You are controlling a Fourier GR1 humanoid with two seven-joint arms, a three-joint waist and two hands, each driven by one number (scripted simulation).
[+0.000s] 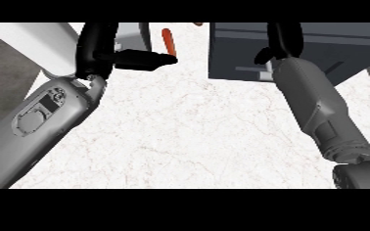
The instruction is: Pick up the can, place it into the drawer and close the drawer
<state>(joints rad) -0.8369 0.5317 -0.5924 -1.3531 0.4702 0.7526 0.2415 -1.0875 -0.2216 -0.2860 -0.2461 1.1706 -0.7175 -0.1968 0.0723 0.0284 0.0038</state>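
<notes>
Head view: no can shows on the desk (188,127). The right robot hand (278,44), fingers curled, is over the drawer (239,54), perhaps releasing it. Left robot hand (101,49) rests open.

Two grey forearms (43,122) end in black hands (98,49).

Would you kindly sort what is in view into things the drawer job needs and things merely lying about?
For the job: dark grey drawer unit; right hand reaching over it. The can is not visible.

Lying about: slim orange-red stick; white marble counter; resting left hand.
</notes>
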